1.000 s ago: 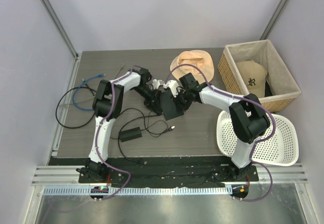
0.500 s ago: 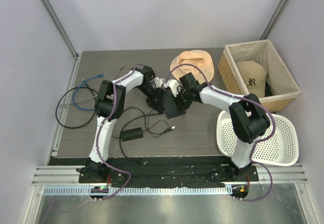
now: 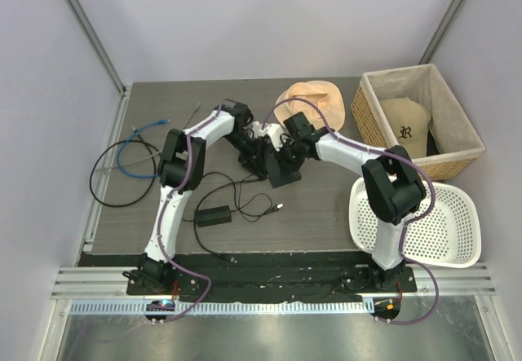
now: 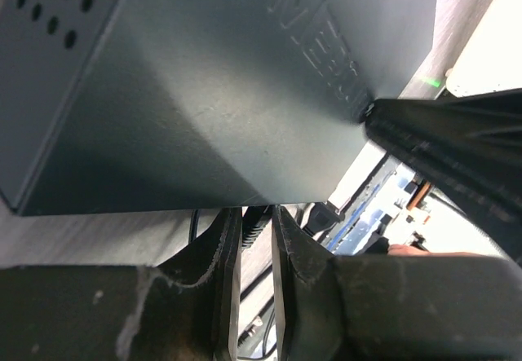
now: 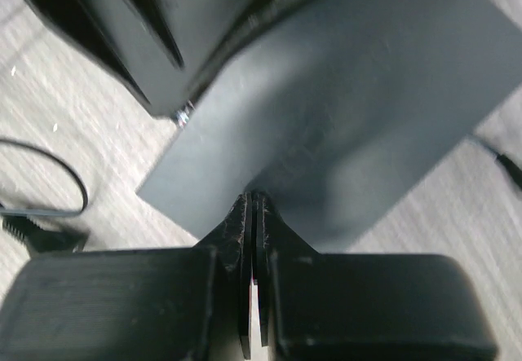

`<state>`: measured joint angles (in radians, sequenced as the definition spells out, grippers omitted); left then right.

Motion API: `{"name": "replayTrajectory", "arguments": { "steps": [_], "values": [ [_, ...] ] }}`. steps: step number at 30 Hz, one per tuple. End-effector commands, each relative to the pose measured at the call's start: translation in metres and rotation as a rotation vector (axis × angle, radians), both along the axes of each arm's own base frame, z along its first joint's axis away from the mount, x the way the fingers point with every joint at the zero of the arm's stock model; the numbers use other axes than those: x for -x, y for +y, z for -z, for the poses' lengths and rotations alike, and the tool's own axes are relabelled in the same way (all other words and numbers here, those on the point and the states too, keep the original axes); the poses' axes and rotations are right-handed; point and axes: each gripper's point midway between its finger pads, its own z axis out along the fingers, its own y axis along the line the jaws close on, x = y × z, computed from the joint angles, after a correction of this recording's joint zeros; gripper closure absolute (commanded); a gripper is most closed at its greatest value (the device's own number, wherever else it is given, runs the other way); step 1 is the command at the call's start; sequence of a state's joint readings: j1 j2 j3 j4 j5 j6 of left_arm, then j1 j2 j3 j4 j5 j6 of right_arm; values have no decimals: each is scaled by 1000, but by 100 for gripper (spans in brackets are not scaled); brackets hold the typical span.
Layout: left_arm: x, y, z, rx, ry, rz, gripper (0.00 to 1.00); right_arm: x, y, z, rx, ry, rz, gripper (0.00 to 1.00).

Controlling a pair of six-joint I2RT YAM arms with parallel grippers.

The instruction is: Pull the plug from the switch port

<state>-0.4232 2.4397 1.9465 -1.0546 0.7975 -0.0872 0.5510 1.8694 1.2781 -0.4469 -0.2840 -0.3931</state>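
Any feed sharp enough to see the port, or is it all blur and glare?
Top external: sharp, evenly lit, but the switch is small and its ports hidden. Left wrist: switch face clear, white glare at right edge. Right wrist: soft, too close to focus.

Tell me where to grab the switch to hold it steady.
Take the switch by a thin edge, one finger on each flat face, coming in along its plane. It is a broad flat slab, probably too wide to span face-on. The right gripper is shut at one edge, so it would need to open first.
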Motion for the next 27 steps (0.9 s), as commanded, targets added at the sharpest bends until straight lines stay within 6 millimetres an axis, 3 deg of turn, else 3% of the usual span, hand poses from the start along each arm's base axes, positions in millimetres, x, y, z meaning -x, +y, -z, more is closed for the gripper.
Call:
{"name": "replayTrajectory", "arguments": {
  "steps": [1, 5, 11, 15, 17, 24, 27],
  "values": [
    [-31, 10, 46, -107, -152, 35, 100, -7, 18, 4, -6, 0, -28, 99],
    [-31, 11, 47, -105, -141, 41, 100, 1, 6, 32, 55, 32, -4, 99],
    [-29, 19, 47, -110, -119, 34, 100, 18, -3, 55, 66, 107, 69, 99],
    [-9, 27, 47, -81, -44, -4, 100, 15, -2, 55, 72, 96, 72, 99],
    [-8, 25, 45, -56, -49, -5, 100, 14, -2, 57, 71, 100, 74, 99],
    [-44, 18, 36, -53, -120, 15, 100, 12, -1, 58, 71, 96, 70, 99],
    [-40, 20, 37, -52, -113, 37, 100, 14, -2, 57, 74, 95, 68, 99]
  ]
}}
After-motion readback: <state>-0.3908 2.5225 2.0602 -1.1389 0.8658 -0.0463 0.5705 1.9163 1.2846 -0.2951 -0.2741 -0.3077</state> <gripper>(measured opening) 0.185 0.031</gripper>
